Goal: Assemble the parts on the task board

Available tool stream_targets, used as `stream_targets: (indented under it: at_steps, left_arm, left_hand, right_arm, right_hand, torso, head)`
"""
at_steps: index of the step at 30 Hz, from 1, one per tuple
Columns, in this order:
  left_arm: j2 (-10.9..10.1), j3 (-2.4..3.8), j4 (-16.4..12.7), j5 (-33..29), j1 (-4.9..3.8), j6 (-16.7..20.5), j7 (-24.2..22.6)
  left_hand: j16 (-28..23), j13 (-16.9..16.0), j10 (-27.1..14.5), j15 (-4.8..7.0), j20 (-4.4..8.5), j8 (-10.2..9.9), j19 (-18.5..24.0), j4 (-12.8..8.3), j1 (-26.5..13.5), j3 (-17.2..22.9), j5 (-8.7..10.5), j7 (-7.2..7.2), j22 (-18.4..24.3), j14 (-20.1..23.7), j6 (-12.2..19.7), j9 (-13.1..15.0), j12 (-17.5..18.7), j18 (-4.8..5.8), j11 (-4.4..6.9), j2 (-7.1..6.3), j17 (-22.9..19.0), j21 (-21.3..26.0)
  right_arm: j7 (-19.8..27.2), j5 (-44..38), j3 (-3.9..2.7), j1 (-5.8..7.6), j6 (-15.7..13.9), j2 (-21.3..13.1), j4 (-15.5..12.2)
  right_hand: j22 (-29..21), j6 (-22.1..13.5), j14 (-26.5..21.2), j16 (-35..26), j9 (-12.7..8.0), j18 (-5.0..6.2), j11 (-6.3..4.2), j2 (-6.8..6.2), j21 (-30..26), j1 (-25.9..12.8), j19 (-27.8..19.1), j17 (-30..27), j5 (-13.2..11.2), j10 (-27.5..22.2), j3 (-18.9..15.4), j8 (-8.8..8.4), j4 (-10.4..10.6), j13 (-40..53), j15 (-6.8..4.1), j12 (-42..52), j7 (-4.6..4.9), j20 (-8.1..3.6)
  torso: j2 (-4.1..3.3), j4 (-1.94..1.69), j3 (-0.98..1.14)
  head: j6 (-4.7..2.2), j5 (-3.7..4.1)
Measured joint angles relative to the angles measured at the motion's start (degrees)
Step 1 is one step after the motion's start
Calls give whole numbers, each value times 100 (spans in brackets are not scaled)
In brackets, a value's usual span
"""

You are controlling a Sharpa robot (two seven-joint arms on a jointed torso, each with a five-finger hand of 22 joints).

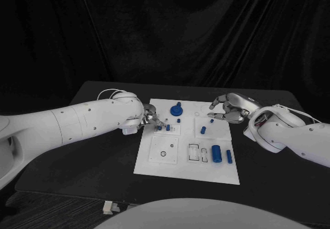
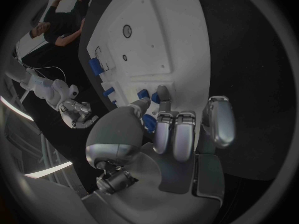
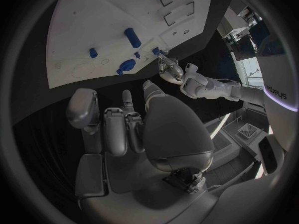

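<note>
Head view, board: the white task board lay in the middle of the black surface, between the two hands.
Head view, left hand: the left hand sat at the board's left edge, its fingers by the small blue pegs; whether they pinched one could not be told.
Head view, right hand: the right hand hovered over the board's far right corner, fingers curled inward, with nothing seen in them.
Head view, parts: a round blue knob stood just beyond the left fingers; a blue cylinder and a thinner blue pin lay on the near right part of the board, well apart from both hands.
Left wrist view: the left fingers reached onto the board's edge, their tips touching or just beside small blue parts; the grasp was hidden.
Right wrist view: the right fingers were bent and apart from the board, holding nothing; the blue knob lay beyond them, with the left hand near it.
</note>
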State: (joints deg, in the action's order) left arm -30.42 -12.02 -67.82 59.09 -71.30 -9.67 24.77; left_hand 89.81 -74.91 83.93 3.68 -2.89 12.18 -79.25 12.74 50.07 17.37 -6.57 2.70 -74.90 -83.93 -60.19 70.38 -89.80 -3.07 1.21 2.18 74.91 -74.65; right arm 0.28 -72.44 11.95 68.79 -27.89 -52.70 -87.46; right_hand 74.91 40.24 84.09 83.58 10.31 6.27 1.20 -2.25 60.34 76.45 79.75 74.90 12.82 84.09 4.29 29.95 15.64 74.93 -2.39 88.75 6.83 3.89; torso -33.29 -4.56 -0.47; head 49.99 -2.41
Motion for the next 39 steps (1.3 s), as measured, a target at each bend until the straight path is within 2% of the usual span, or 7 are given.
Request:
stream_targets:
  at_steps: [10, 19, 22, 25, 31, 34, 39]
  left_arm:
    - [-37, -2, 12, 0, 0, 57, -22]
    - [-112, -9, 12, 5, 0, 180, -59]
    - [-153, -13, -18, 7, 1, 257, -97]
    - [-223, -14, -92, 8, 3, 398, -199]
    - [-449, -15, -318, 9, 4, 838, -608]
    - [-552, -15, -450, 9, 4, 1064, -835]
    - [-650, -15, -622, 10, 4, 1234, -1055]
  left_hand:
    - [0, 0, 19, -21, -21, -1, 21, 307, -194, -438, 325, 19, 0, -22, 20, -1, 0, 0, -19, -25, 4, 21]
    - [-19, 0, -2, -41, -42, -43, 42, 345, -230, -568, 319, 59, 0, -2, 188, 32, 0, 0, -40, -3, 3, 44]
    - [-19, 0, 7, -83, -66, -8, 66, 315, -142, -629, 225, 86, 0, -2, 346, 150, 0, 0, -73, 85, 3, 82]
    - [-19, 0, 14, -83, -92, 93, 92, 279, 22, -665, 111, 111, 0, -2, 505, 277, 0, 0, -96, 90, 3, 112]
    - [-48, 0, 10, -166, -168, 224, 168, 121, 586, -709, -415, 188, 0, -3, 981, 456, 44, -7, -162, 96, 3, 194]
    - [-48, 0, 9, -166, -175, 262, 174, 51, 792, -667, -619, 210, 0, -3, 1076, 458, 44, -93, -193, 100, 2, 198]
    - [-48, 0, 9, -185, -195, 268, 194, 28, 864, -676, -696, 201, 0, -22, 1085, 458, 44, -92, -193, 100, 2, 198]
  right_arm:
    - [-5, 0, 0, -4, 15, 4, 6]
    - [-11, 0, 0, -6, 20, 10, 12]
    - [-12, 0, 0, -6, 21, 10, 13]
    - [-14, 0, 0, -7, 22, 10, 13]
    - [-16, 0, 0, -8, 24, -4, 11]
    - [-18, 0, 0, -8, 25, -16, 8]
    - [-24, 1, 0, -9, 29, -29, 6]
  right_hand:
    - [-1, 0, 0, 0, 0, 0, 0, 0, 0, 0, 0, 0, 0, 0, 0, 0, 0, 0, 0, 0, 0, 0]
    - [-1, 0, 0, 1, 0, 0, 0, 0, 0, 0, 0, 0, 0, 0, 0, 0, 0, -1, 0, 0, 0, 0]
    - [2, 0, 0, 1, 0, 0, 0, 0, 0, 0, 0, 0, 0, 0, 0, 0, 0, -1, 0, 0, 0, 0]
    - [4, 0, 0, 1, 0, 0, 0, 0, 0, 0, 0, 0, 0, 0, 12, 0, -12, -1, 0, 0, 0, 0]
    - [3, 0, 0, 1, -6, 0, 21, 0, 0, 0, 0, 0, 0, -21, 16, 0, -16, -1, 0, 0, 0, 0]
    - [3, 0, 0, 1, -6, 0, 21, 0, -22, 0, 0, 0, 0, -21, 16, 0, -16, -1, 0, 0, 0, 0]
    - [3, 0, 0, 1, -11, 0, 21, -1, -22, 0, 0, 0, 0, -21, 16, 0, -16, -1, 0, 0, 0, 0]
  torso:
    - [2, 2, -1]
    - [7, 8, -3]
    - [9, 9, -3]
    - [9, 9, -2]
    - [7, 7, 0]
    - [4, 6, 0]
    - [3, 6, 0]
  head:
    - [0, -1]
    - [0, 2]
    - [0, 2]
    - [0, 3]
    - [0, 32]
    - [0, 41]
    - [0, 31]
